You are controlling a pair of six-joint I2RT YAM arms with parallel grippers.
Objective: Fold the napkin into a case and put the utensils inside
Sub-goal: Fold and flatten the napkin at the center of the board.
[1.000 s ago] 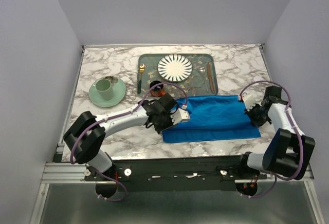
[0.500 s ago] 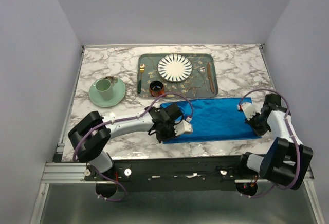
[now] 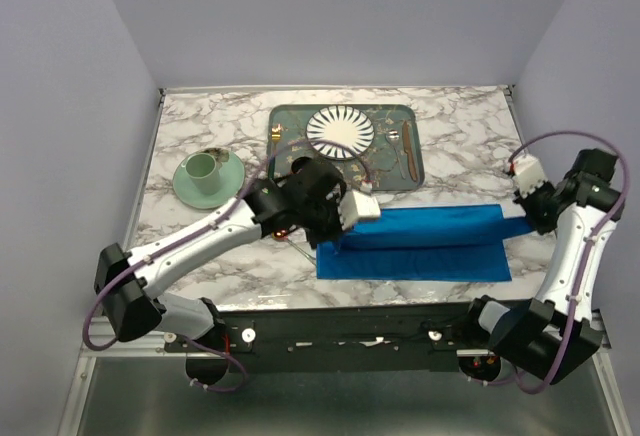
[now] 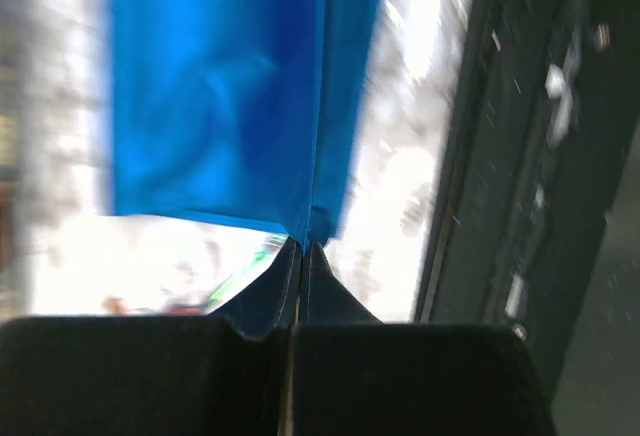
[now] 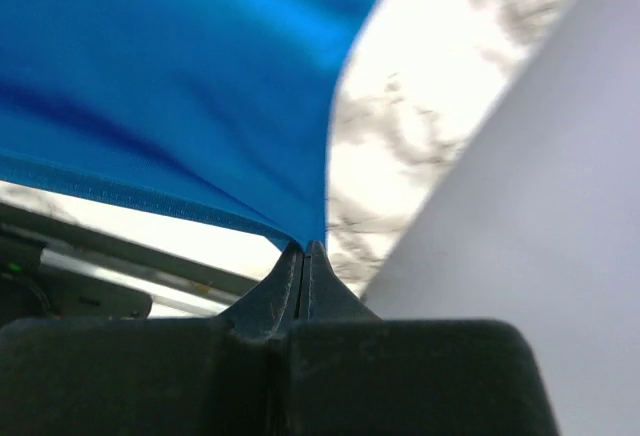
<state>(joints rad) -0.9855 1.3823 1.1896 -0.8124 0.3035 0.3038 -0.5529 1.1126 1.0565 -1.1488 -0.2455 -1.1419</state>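
The bright blue napkin (image 3: 420, 256) lies near the table's front edge. Its upper part is lifted into a long taut band between my two grippers. My left gripper (image 3: 347, 218) is shut on the napkin's left corner, seen in the left wrist view (image 4: 303, 244) with cloth (image 4: 210, 106) hanging from the tips. My right gripper (image 3: 530, 218) is shut on the right corner (image 5: 305, 246), with the cloth (image 5: 170, 76) stretched away from it. A thin slim utensil (image 3: 297, 247) lies on the marble under my left arm; I cannot tell which one it is.
A grey-green tray (image 3: 385, 181) at the back holds a striped white plate (image 3: 340, 132), a green-handled gold fork (image 3: 272, 151) and brown-handled cutlery (image 3: 408, 151). A green cup on a saucer (image 3: 207, 177) stands at the left. The right wall is close to my right arm.
Both grippers have risen while shut on the napkin's corners, and the right arm has swung out to the right. The cloth went from lying flat to a raised, doubled-over band.
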